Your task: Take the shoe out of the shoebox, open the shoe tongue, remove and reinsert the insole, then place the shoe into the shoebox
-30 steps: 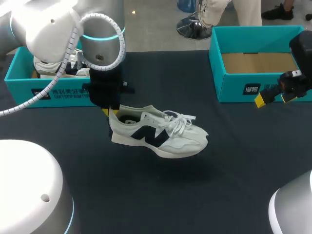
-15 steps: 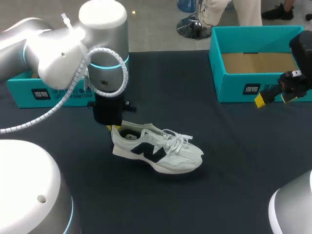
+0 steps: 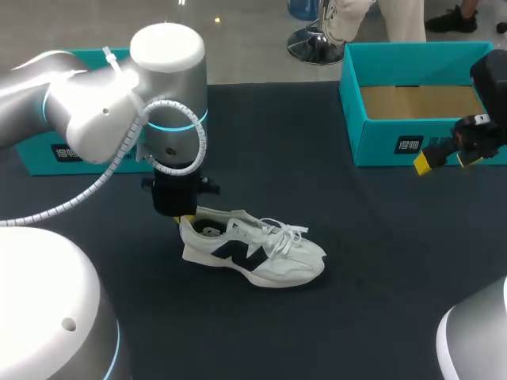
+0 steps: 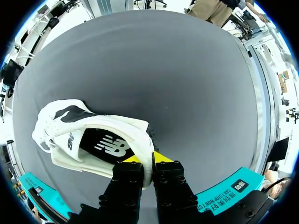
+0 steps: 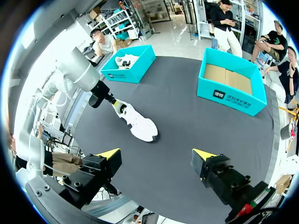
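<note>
The white sneaker (image 3: 253,249) lies on its sole near the middle of the dark table (image 3: 333,332), toe pointing toward the robot's right and well apart from both boxes; whether the sole bears fully on the surface cannot be confirmed from these angles. The left gripper (image 4: 148,158) is clamped on the heel wall of the sneaker, one yellow-tipped finger inside the opening and one outside. The laces (image 3: 281,229) appear tied and closed over the tongue, and the dark insole (image 4: 105,147) is seated inside. Further back on the right, the right gripper (image 3: 444,157) hangs with its fingers spread wide and nothing between them, just in front of the empty teal shoebox (image 3: 380,146). At the far left stands a second teal shoebox (image 5: 135,72) containing another shoe (image 5: 127,59). Assessment: removal from the box is complete. Opening the tongue, extracting and reinserting the insole, and returning the sneaker to a shoebox remain.
</note>
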Action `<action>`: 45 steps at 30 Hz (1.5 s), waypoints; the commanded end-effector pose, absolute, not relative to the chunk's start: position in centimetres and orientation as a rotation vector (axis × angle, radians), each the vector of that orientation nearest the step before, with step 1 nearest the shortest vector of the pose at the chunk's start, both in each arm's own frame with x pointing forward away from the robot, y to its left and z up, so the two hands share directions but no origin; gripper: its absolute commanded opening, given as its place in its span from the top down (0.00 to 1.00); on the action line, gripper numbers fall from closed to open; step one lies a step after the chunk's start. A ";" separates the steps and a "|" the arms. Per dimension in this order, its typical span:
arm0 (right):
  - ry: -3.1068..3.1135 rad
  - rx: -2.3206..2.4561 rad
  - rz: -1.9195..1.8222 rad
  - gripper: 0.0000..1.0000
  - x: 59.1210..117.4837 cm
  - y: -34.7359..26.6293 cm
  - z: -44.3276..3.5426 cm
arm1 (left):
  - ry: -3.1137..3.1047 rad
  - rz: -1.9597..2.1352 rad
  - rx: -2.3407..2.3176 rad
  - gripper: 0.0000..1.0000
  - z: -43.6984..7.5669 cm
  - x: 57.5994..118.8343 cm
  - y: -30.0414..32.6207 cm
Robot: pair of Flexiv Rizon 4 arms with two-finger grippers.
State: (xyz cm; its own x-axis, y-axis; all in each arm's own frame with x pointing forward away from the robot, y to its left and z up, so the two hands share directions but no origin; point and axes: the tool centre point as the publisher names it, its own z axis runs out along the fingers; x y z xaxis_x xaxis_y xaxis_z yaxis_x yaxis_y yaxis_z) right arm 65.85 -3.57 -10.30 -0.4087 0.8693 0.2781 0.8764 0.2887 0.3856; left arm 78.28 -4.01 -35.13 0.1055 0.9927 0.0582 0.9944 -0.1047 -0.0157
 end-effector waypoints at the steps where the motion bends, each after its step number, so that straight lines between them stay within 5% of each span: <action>1: -2.508 -1.698 -0.755 0.00 66.3 -3.4 -10.2 | -2.068 -0.056 -2.297 1.00 -35.3 78.4 -4.0; 7: -2.508 -1.698 -0.755 0.00 66.3 -3.4 -10.2 | -2.074 -0.067 -2.297 1.00 -35.3 78.3 -3.9; 8: -2.508 -1.698 -0.755 0.00 66.3 -3.4 -10.2 | -2.074 -0.073 -2.299 0.86 -35.2 78.3 -3.8; 11: -2.508 -1.698 -0.755 0.00 66.3 -3.4 -10.2 | -2.067 -0.083 -2.315 0.01 -34.8 78.2 -3.8; 28: -2.508 -1.698 -0.755 0.00 66.3 -3.4 -10.2 | -2.488 0.293 -2.219 0.00 -27.4 76.0 0.2; 45: -2.508 -1.698 -0.755 0.00 66.3 -3.4 -10.2 | -2.729 0.543 -1.923 0.00 -28.4 73.4 3.1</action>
